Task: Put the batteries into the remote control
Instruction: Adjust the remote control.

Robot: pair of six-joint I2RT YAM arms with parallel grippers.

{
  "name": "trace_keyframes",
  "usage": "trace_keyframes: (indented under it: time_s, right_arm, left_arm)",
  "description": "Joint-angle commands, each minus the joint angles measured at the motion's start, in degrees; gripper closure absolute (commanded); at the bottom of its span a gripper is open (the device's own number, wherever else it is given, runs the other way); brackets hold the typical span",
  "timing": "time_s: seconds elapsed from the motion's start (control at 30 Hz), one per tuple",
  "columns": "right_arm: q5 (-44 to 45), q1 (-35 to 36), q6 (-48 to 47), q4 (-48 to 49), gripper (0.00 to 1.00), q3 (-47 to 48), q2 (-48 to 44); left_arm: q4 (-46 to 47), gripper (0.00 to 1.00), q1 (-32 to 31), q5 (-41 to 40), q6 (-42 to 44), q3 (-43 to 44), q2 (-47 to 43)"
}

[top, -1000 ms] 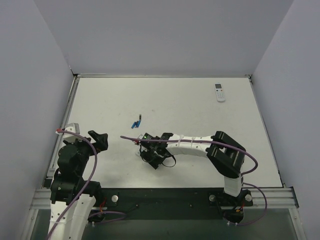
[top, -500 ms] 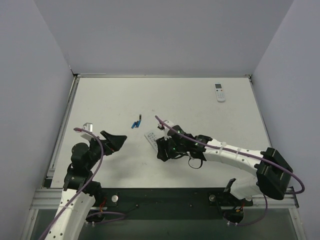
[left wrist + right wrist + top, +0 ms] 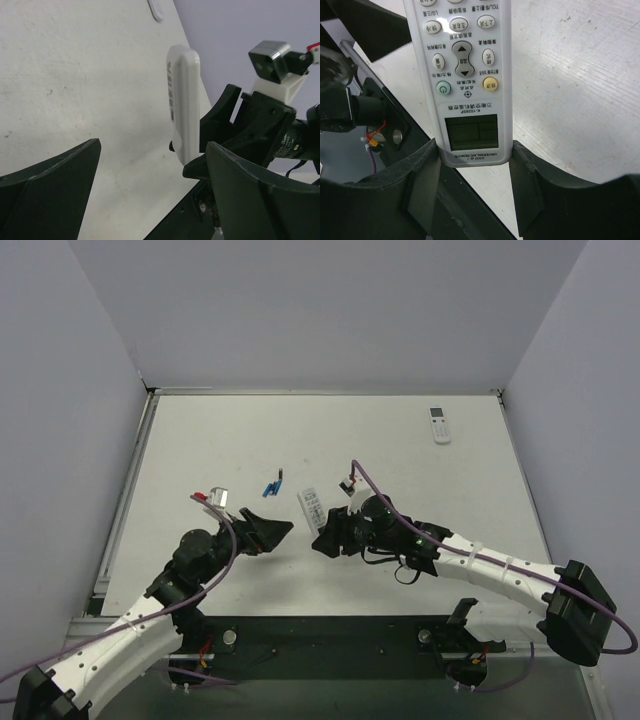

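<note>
Overhead, the right fingers [image 3: 326,537] clench the slim white rectangular remote control [image 3: 311,506] near the middle of the white surface [image 3: 200,440], with the two small blue cylindrical batteries [image 3: 271,486] lying just beyond the released left fingers [image 3: 268,531]. Left wrist view: the spread left fingers face the remote edge-on and should likely close squarely across its free end. Right wrist view: its display end is gripped, buttons showing, so the back needs turning outward.

- remote control [image 3: 467,75]: button end cut off by top edge, right wrist view
- batteries [image 3: 270,487]: two, side by side
- far remote [image 3: 439,425]: buttons too small to make out
</note>
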Motion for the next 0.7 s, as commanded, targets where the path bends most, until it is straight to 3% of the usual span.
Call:
trace_keyframes:
  time_s: [0.0, 0.17, 0.67]
  right_arm:
    - [0.77, -0.04, 2.52, 4.97, 1.00, -0.51, -2.18]
    - [-1.59, 0.05, 3.75, 7.42, 1.00, -1.48, -2.27]
    - [2.62, 1.10, 2.08, 5.76, 1.00, -2.01, -4.03]
  left_arm:
    - [10.54, 0.03, -6.18, -9.50, 2.71, 4.69, 6.75]
    - [14.76, 0.03, -13.57, -13.56, 5.79, 8.29, 13.62]
    - [14.15, 0.21, -20.87, -22.53, 5.53, 12.77, 24.17]
